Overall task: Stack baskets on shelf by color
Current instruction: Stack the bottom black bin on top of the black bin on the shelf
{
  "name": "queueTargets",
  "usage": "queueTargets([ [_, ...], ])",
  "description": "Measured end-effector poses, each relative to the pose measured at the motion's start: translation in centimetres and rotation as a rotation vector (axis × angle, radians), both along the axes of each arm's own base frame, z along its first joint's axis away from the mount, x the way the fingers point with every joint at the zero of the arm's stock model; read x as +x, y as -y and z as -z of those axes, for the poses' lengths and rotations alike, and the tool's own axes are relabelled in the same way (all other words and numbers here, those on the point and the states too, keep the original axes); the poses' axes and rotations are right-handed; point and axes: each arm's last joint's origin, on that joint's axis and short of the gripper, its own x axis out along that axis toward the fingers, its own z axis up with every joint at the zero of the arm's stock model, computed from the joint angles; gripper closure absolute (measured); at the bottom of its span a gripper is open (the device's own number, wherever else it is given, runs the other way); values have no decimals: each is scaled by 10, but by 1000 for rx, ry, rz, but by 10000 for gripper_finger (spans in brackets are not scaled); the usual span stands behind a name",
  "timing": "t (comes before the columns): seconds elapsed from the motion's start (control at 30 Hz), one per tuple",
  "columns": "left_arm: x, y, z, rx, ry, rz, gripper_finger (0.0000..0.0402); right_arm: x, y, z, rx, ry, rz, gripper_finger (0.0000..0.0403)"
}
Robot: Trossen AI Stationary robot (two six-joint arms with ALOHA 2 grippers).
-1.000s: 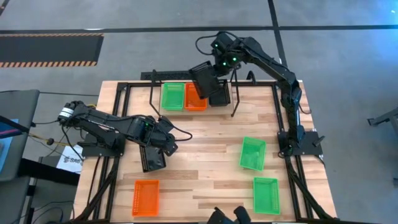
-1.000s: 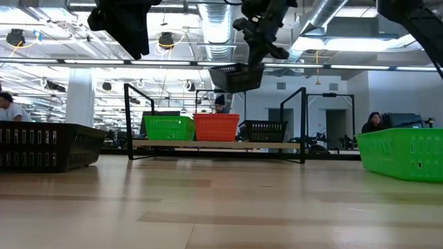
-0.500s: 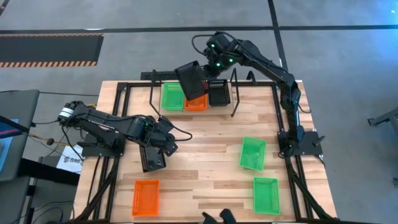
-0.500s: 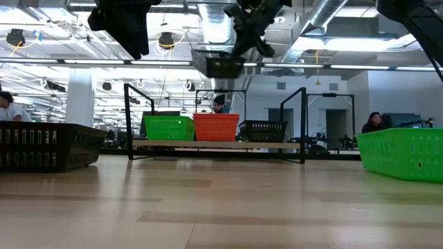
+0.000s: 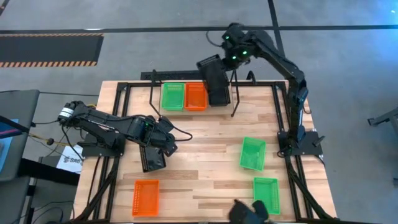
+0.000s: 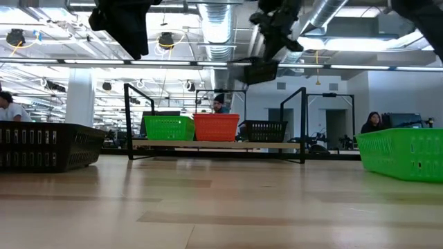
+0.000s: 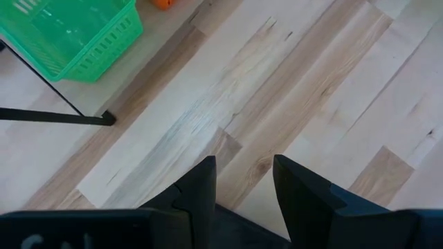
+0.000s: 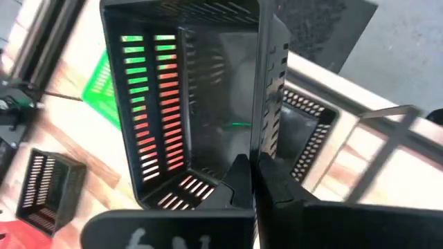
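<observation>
My right gripper [image 8: 253, 181] is shut on a black basket [image 5: 212, 78] and carries it in the air above the shelf's right end [image 6: 261, 70]. The shelf [image 5: 233, 93] bears a green basket [image 5: 173, 96], a red-orange basket [image 5: 196, 96] and a black basket [image 6: 264, 130] side by side on their bottoms. My left gripper [image 7: 242, 181] is open and hovers over bare wood near the table's left side [image 5: 166, 138]. It touches nothing. Another black basket [image 5: 152, 159] lies on the table just near of it. My right gripper pinches one side wall of the black basket [image 8: 267, 117] at its rim, one finger inside the basket and one outside. The fingers come from above and the far right, slanting down. The basket is lifted clear and tilted, over the black basket on the shelf [image 8: 305, 131].
A red-orange basket [image 5: 146, 198] sits at the near left of the table. Two green baskets [image 5: 252, 154] [image 5: 266, 195] sit at the near right. The middle of the table is bare wood. The shelf's upright brackets [image 6: 303, 117] stand at its ends. People show in the room beyond.
My right gripper has swung the black basket left and up over the red-orange basket, then back right. It now holds the basket over the shelf's black basket, a little farther back. The basket has turned about in the air on the way.
</observation>
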Motion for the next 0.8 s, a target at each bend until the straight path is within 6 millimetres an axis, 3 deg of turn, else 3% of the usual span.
queueTargets([
  [0.2, 0, 0, 0, -9, -7, 15, 269, -55, -5, -43, -77, 78, 89, 402],
  [0.53, 0, 0, 0, -12, -9, 16, 269, -129, -69, -99, -207, 135, 148, 402],
  [0.67, 0, 0, 0, -11, -9, 19, 269, -143, -98, -110, -243, 144, 183, 402],
  [0.8, 0, 0, 0, -9, -11, 23, 269, -142, -124, -117, -267, 181, 139, 402],
])
